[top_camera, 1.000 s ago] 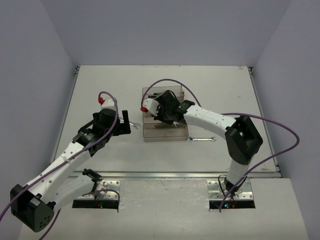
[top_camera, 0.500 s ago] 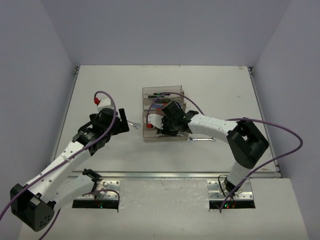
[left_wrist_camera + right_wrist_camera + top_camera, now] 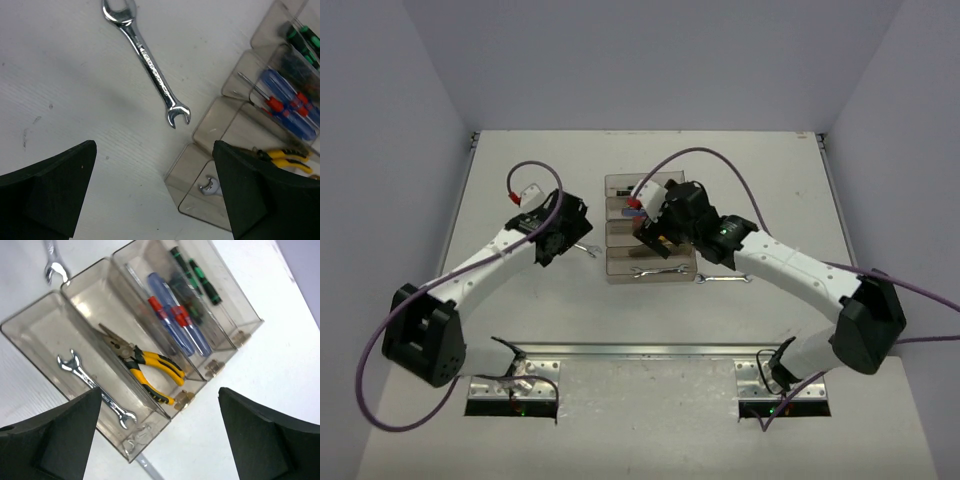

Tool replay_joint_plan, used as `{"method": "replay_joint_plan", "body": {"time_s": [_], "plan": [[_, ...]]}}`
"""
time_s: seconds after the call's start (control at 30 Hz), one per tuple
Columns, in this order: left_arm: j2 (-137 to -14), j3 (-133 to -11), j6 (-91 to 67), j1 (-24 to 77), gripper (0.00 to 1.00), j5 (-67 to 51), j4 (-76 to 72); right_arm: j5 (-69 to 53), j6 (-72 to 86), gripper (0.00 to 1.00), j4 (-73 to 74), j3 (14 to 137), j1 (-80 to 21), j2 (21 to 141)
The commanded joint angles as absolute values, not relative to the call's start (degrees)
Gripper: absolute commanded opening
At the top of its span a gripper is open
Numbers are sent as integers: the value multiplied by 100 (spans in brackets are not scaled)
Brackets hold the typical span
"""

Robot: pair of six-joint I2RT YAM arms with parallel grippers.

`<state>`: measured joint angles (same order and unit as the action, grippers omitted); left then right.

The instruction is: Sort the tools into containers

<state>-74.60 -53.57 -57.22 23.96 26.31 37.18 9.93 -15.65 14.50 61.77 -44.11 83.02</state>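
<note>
Four joined clear containers stand mid-table. The nearest holds a silver wrench, the one behind it yellow-and-black pliers, then blue-and-red screwdrivers, and farthest the black-and-green screwdrivers. My right gripper hovers open and empty above the near trays. A second wrench lies on the table left of the containers. My left gripper hangs open over the table just short of it. A third wrench lies right of the trays.
White walls enclose the table on three sides. Purple cables loop over both arms. A metal rail runs along the near edge by the arm bases.
My right gripper opened and let the wrench drop into the nearest tray, then lifted. The left arm swung forward, carrying its open gripper closer to the wrench left of the trays.
</note>
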Motion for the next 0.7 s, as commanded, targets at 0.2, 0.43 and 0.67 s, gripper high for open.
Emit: {"method": "replay_joint_plan", "body": {"time_s": [0.2, 0.43, 0.67], "plan": [[-10613, -7378, -6858, 1372, 99, 1814, 4561, 1252, 1279, 99, 2432, 5568, -4061, 7073], [-10977, -7220, -6877, 1203, 92, 1496, 4140, 1043, 1368, 99, 2723, 5470, -4059, 6573], [-11394, -7207, -6899, 1055, 58, 1257, 4213, 800, 1380, 99, 2690, 5502, -4061, 6328]]}}
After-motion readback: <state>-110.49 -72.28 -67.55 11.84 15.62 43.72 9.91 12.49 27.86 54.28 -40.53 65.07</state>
